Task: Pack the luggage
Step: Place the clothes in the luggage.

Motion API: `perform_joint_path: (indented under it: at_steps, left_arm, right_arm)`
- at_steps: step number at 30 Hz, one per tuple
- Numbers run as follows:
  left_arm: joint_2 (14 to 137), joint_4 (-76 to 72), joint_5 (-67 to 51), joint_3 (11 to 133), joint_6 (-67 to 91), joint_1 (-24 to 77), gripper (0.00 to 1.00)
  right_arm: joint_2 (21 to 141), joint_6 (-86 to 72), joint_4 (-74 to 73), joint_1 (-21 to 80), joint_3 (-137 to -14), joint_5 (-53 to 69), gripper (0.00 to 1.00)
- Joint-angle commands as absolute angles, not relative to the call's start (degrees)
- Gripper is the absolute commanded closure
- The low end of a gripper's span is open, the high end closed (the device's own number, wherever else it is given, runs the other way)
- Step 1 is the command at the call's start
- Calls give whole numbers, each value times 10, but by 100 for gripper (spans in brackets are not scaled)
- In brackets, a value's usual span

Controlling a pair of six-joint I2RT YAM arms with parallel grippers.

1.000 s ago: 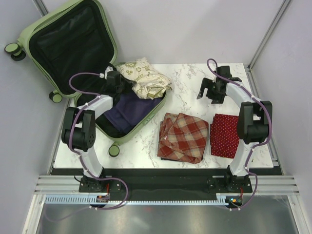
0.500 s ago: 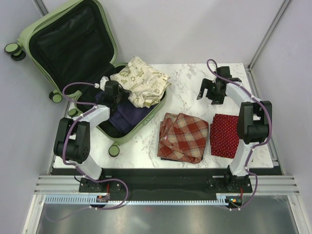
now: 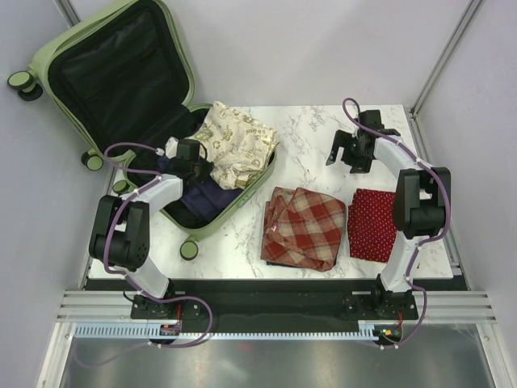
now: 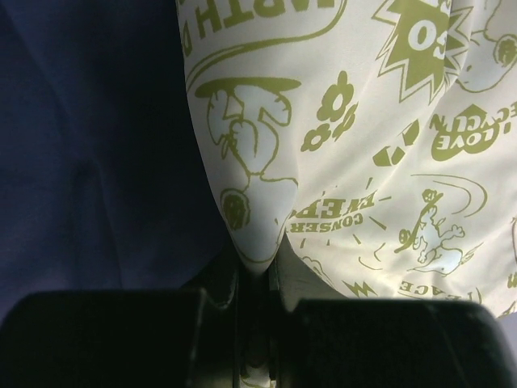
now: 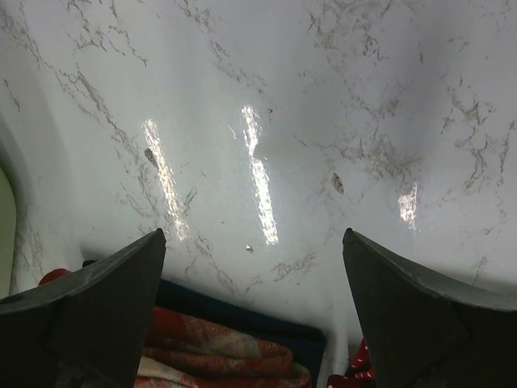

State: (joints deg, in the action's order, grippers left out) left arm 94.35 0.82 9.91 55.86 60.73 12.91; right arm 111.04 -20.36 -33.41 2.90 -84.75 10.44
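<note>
**Item 1: luggage** [image 3: 113, 69]. We list 1 small sage-green hard-shell case with rounded corners and black lining. It has black-and-green casters [image 3: 189, 249]. It lies open at the far-left corner of the bench [image 3: 307, 137], with the lid tipped back past the bench edge.

**Contents:** 1 navy garment [image 3: 202, 198] lies in the lower half. 1 cream cloth [image 3: 234, 145] with olive cartoon print lies partly over it and over the case's right rim.

**Left fingers** [image 4: 121, 339]: pressed together, pinching a fold of the cream cloth above the navy garment.

**Right fingers** [image 5: 89, 315]: spread wide and holding nothing, above bare bench at the far right.

**Unpacked, near edge:** 1 plaid cloth [image 3: 303, 226], and just beside it 1 red dotted cloth [image 3: 370, 222].
</note>
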Motion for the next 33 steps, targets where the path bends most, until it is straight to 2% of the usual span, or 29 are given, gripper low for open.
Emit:
perform_joint_path:
  at_steps: [1,12,33]
  left_arm:
    - [918,75,139,547,625,131,98]
    - [889,112,174,533,597,127,98]
    - [896,109,148,520,533,108,98]
  right_arm:
    - [1086,-200,-326,33,-847,102,2]
    - [1082,-200,-327,40,-842,95,2]
    - [1089,-199,-334,56,-853,91,2]
